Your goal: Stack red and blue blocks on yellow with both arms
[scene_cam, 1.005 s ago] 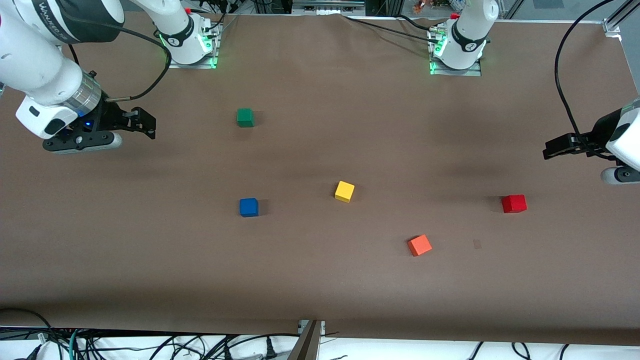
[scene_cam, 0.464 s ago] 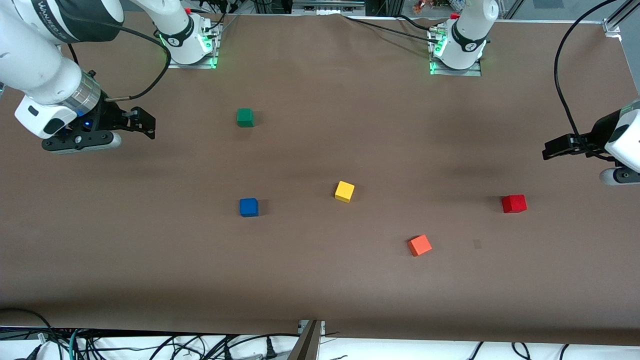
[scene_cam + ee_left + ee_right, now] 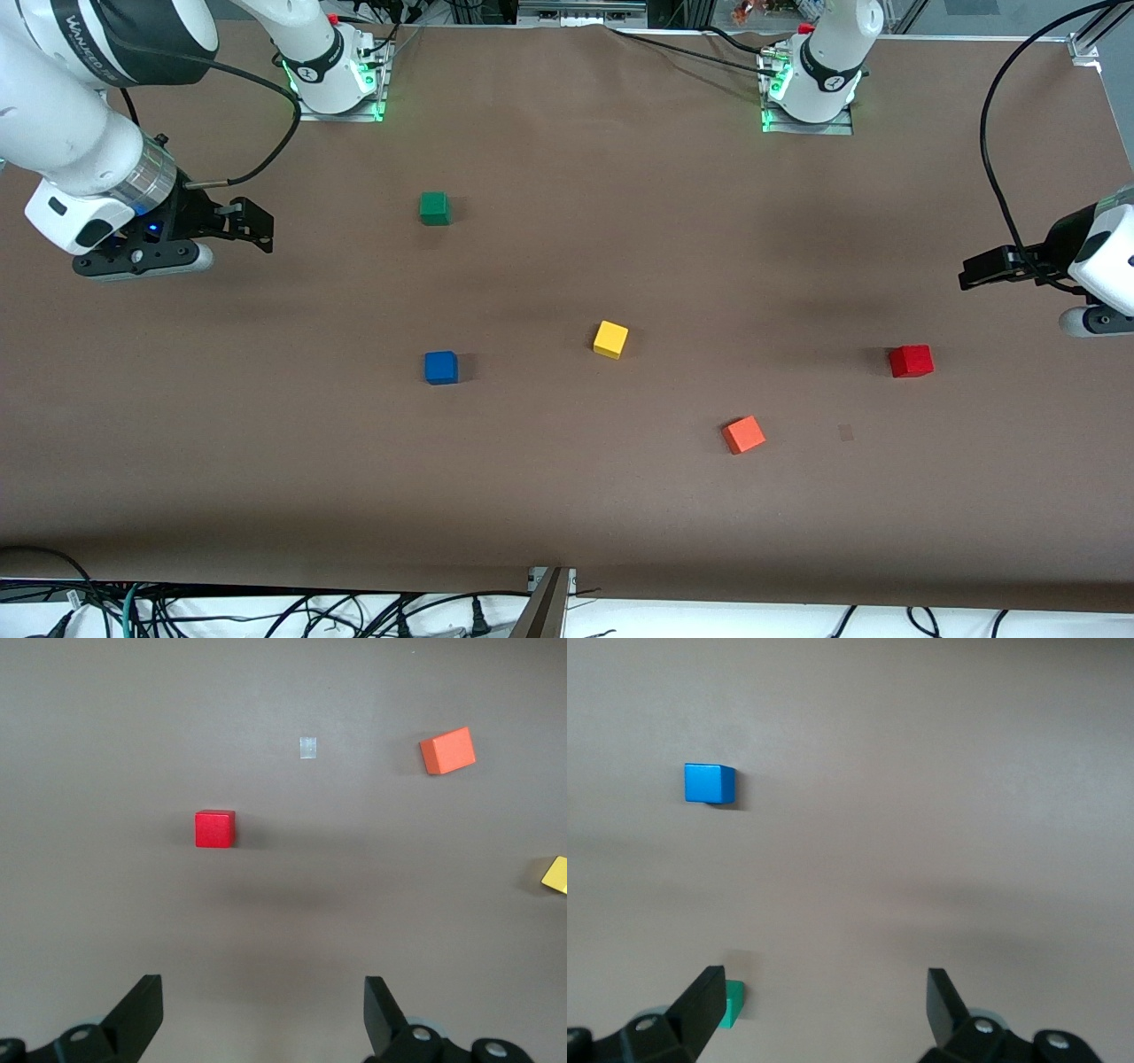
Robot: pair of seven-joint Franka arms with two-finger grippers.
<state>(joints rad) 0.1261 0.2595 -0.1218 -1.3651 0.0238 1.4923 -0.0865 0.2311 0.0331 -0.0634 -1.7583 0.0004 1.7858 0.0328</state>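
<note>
The yellow cube (image 3: 610, 339) sits mid-table; its edge shows in the left wrist view (image 3: 556, 875). The blue cube (image 3: 440, 367) lies beside it toward the right arm's end, also seen in the right wrist view (image 3: 709, 783). The red cube (image 3: 911, 361) lies toward the left arm's end, also seen in the left wrist view (image 3: 215, 828). My left gripper (image 3: 971, 270) is open and empty in the air above the table near the red cube; its jaws show wide apart (image 3: 264, 1014). My right gripper (image 3: 257, 229) is open and empty in the air at the right arm's end (image 3: 824, 1010).
A green cube (image 3: 434, 208) lies farther from the camera than the blue cube, also in the right wrist view (image 3: 733, 1006). An orange cube (image 3: 743, 434) lies nearer the camera than the yellow cube, also in the left wrist view (image 3: 447, 750). Cables hang along the table's near edge.
Both grippers have shifted slightly: the right gripper drifted a little away from the arm bases, the left gripper barely moved. All cubes stay in place.
</note>
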